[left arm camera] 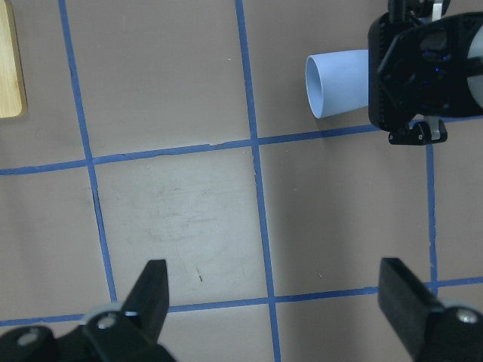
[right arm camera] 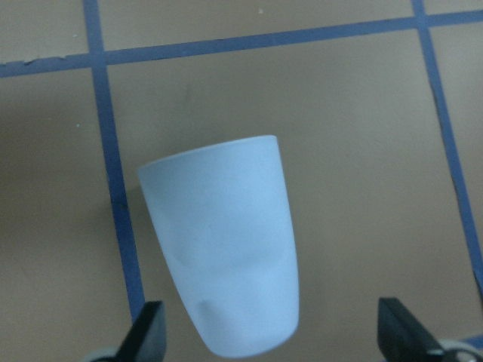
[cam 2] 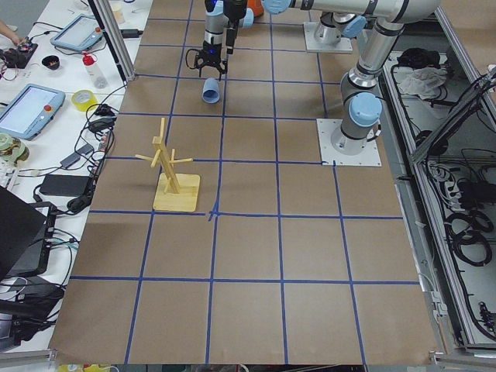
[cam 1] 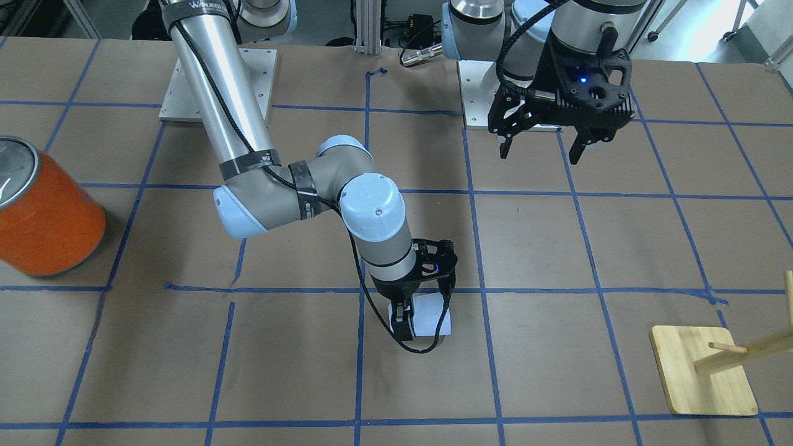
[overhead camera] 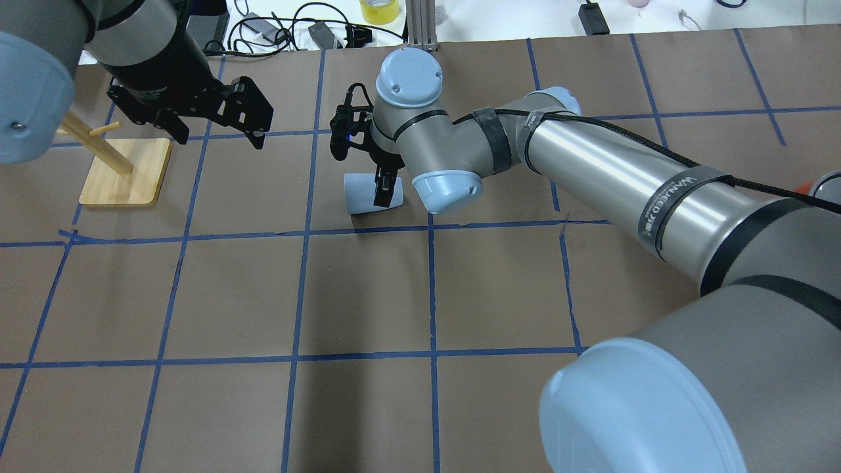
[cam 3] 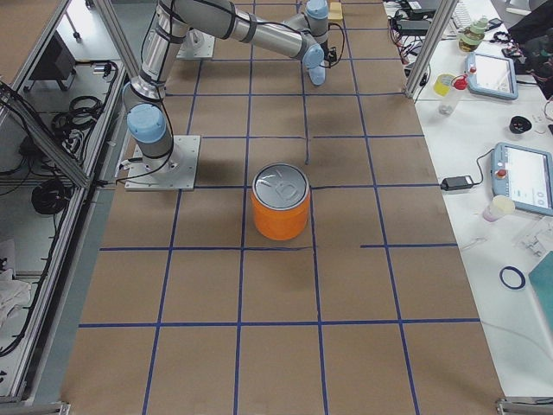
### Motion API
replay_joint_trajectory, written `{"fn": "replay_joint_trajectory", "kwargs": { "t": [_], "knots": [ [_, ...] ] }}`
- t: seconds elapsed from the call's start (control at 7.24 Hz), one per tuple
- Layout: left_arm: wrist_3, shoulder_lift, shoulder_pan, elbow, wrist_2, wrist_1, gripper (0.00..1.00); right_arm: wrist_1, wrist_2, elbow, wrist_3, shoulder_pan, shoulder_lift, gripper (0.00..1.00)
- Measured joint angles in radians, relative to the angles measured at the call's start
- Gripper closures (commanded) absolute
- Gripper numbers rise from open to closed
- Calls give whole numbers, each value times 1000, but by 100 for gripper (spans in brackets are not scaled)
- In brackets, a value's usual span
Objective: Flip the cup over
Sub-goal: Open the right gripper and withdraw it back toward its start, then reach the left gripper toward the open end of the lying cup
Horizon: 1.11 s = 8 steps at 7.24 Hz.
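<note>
The pale blue cup lies on its side on the brown table. It also shows in the overhead view, the left wrist view and the right wrist view. My right gripper is low over the cup and open, with one finger on each side of it. In the right wrist view both fingertips stand apart from the cup's walls. My left gripper is open and empty. It hovers above the table toward the robot's left, well apart from the cup.
A large orange can with a metal lid stands on the robot's right side of the table. A wooden peg rack on a square base stands on the robot's left side, well away from my left gripper.
</note>
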Motion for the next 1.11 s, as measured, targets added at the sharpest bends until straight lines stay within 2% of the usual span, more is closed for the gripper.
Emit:
{"fn": "replay_joint_trajectory", "kwargs": {
  "t": [0.28,0.55,0.69,0.83,1.11],
  "knots": [
    [10,1,6,1,-1,-8,0,92,-90,6,245,-29,-102,0],
    [38,-18,44,-5,-47,-6,0,270,-104,7,425,-159,-197,0],
    [53,-38,79,-25,-103,16,0,382,-100,8,507,-247,-247,0],
    [68,-63,111,-72,-185,70,0,483,-102,9,597,-322,-295,0],
    [72,-134,138,-211,-320,289,0,641,-114,10,747,-409,-393,0]
  ]
}}
